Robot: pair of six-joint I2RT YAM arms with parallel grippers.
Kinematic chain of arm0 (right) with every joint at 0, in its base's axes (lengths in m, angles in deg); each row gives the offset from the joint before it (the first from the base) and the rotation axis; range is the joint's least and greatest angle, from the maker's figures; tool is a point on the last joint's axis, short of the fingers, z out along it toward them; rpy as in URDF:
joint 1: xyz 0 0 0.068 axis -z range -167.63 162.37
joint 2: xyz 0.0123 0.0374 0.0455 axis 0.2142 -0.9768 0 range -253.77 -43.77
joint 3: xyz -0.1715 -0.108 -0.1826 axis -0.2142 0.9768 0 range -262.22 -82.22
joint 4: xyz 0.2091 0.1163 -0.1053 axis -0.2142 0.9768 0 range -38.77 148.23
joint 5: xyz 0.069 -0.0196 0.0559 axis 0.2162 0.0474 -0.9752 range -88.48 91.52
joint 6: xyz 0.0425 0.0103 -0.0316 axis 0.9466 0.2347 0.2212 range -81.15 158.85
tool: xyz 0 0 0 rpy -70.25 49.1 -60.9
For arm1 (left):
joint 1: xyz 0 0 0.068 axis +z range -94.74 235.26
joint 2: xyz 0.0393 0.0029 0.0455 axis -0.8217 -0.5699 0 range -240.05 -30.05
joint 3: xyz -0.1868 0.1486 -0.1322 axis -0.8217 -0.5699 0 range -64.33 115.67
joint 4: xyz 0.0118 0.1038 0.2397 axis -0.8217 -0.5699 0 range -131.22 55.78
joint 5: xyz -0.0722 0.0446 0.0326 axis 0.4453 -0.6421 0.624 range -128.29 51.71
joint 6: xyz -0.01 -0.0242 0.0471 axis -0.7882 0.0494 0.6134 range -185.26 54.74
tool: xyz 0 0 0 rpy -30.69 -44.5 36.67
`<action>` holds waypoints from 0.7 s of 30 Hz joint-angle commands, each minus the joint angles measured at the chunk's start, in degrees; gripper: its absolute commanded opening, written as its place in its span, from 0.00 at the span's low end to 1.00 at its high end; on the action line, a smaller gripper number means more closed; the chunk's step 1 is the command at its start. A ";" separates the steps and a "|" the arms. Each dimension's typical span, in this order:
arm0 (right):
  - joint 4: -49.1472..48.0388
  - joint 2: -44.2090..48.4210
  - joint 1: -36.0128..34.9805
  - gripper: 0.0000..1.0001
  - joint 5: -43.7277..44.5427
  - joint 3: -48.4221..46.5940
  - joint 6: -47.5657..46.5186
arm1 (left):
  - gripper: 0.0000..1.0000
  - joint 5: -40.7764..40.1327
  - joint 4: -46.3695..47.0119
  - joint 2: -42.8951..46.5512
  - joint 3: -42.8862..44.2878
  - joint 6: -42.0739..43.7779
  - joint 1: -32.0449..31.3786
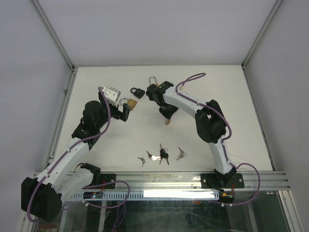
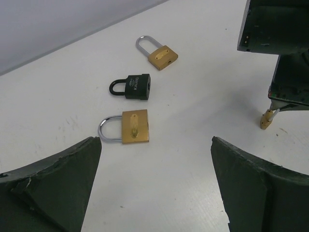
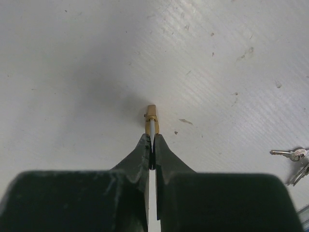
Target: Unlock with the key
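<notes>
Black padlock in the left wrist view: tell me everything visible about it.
The black padlock has a squat, matte dark body with pale lettering on its face and a black shackle that looks seated shut. It lies flat on the white table, with its shackle pointing left in that view. It sits between a farther brass padlock and a nearer brass padlock, apart from both. Nothing touches it but the table.
</notes>
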 commanded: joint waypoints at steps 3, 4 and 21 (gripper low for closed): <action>0.10 3.65 -0.33 0.31 3.17 1.81 3.45 | 0.99 2.75 1.34 -0.29 3.68 1.37 -0.05; -0.59 3.99 -0.36 0.43 3.40 2.14 3.35 | 0.99 2.97 1.38 -0.24 3.63 1.33 -0.08; -19.45 26.93 -3.85 0.97 3.80 7.26 -42.94 | 0.99 -6.36 -3.33 2.29 4.10 -3.07 -0.08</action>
